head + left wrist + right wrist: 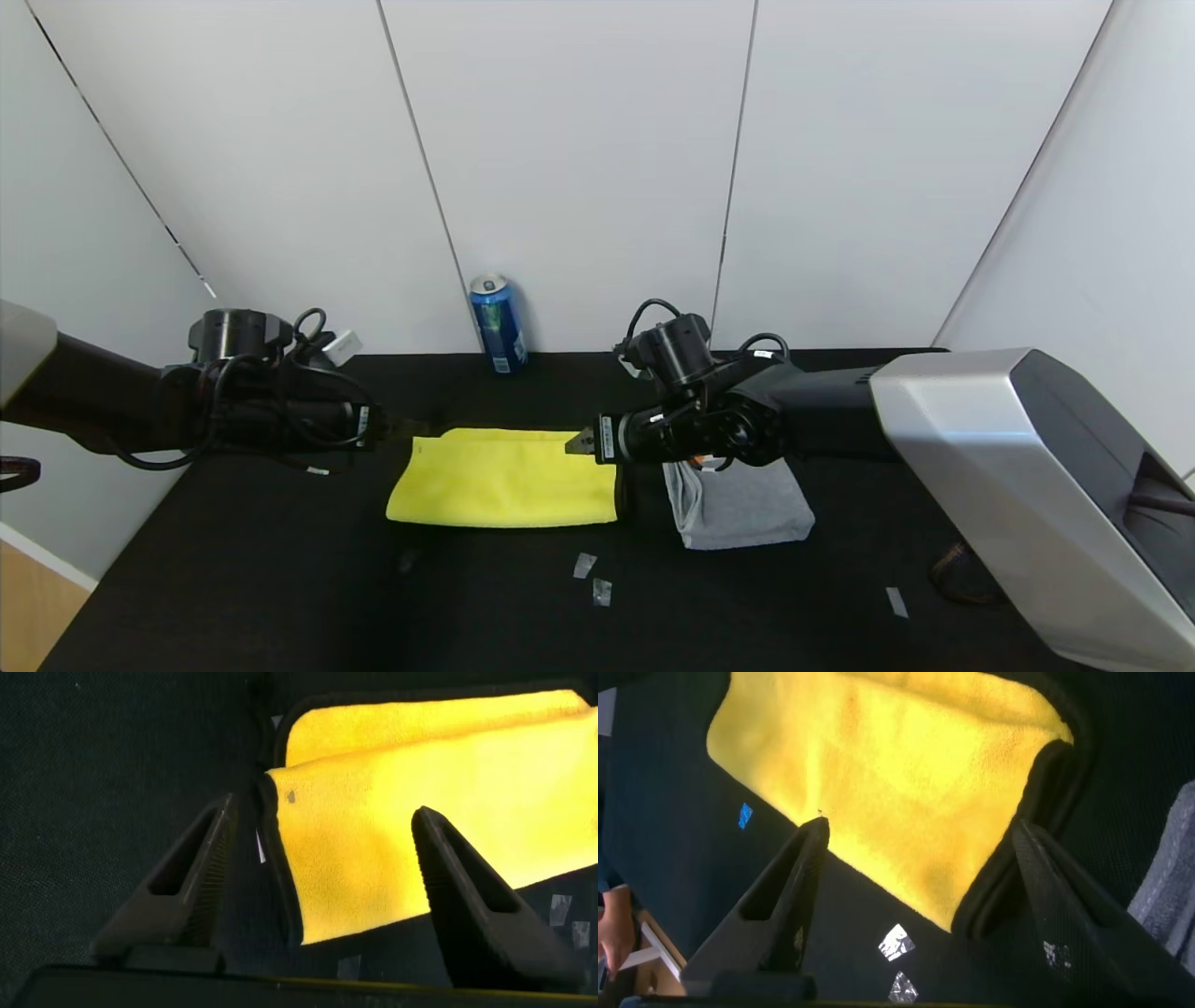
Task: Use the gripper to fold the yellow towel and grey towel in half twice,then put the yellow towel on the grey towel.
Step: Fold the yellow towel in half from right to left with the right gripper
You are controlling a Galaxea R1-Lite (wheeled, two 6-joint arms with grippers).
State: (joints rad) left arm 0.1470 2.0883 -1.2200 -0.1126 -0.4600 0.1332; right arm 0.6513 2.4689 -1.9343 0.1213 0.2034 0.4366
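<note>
The yellow towel [504, 478] lies folded once; it is flanked by the left gripper [411, 429] and right gripper [577, 442], both spread; the grey towel [742, 504] lies folded beside it.

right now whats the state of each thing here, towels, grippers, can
yellow towel: folded over once, lying flat on the black table
grey towel: folded into a small stack, flat, apart from the yellow one
left gripper: open, over the yellow towel's left end
right gripper: open, over the yellow towel's right end
blue can: upright at the back of the table by the wall
</note>
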